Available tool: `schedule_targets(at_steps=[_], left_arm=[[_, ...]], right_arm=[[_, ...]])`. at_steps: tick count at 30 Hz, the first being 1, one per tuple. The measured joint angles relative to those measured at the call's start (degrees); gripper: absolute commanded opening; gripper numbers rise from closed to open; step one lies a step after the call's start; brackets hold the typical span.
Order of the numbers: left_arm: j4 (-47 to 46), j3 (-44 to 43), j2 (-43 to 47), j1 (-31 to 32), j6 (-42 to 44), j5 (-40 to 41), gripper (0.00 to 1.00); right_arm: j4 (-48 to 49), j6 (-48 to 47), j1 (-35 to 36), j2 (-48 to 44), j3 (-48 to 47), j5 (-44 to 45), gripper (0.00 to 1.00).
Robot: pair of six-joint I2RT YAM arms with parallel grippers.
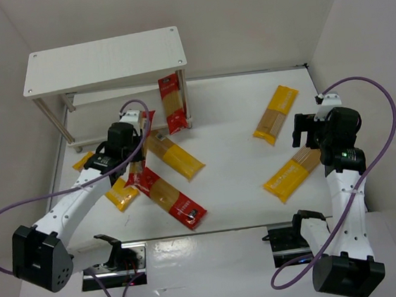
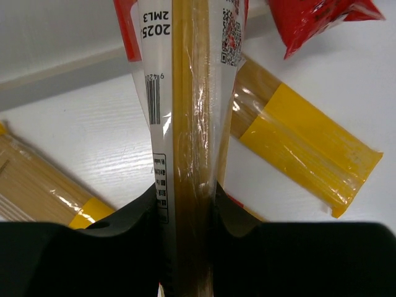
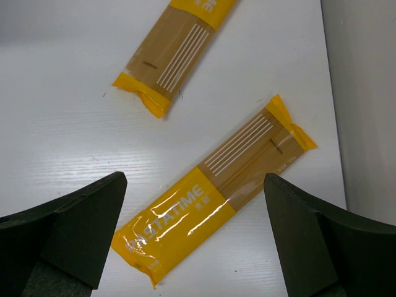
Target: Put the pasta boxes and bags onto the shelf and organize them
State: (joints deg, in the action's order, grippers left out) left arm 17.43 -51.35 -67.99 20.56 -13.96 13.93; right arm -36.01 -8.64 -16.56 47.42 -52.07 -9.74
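The left arm stretched from its base toward the shelf (image 1: 103, 59), wrist tipped down just before the front legs, and the left tool (image 2: 185, 198) was clenched on a red packet (image 2: 192, 124). That packet's long axis ran straight out from the jaws, its white back with barcode facing the wrist camera, above a yellow packet (image 2: 303, 142) lying on the tabletop (image 1: 230, 117). Its far end was cut off by the frame, and from above the tool hid part of it. Whether it touched the tabletop could not be told. The right arm stood tall at the right side, forearm folded down, the right tool (image 3: 195, 204) released wide above a diagonal packet (image 3: 210, 204) lying flat. A second one (image 3: 176, 46) lay beyond, its far end out of frame. Another red packet (image 1: 173, 105) leaned at the shelf's right front leg.
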Motion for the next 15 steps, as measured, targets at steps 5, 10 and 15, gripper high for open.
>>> schedule_targets(at_steps=[5, 10, 15], left_arm=[[-3.19, 0.15, -1.05, -0.35, 2.01, -2.34, 0.0], [-5.9, 1.16, -1.16, -4.92, 3.26, -8.79, 0.0], [-8.48, 3.43, -2.21, -10.84, 3.85, -18.49, 0.0]], right_arm=[[0.0, 0.0, 0.0, 0.0, 0.02, 0.0, 1.0], [0.0, 0.0, 0.0, 0.0, 0.02, 0.0, 1.0], [0.0, 0.0, 0.0, 0.0, 0.02, -0.07, 1.0]])
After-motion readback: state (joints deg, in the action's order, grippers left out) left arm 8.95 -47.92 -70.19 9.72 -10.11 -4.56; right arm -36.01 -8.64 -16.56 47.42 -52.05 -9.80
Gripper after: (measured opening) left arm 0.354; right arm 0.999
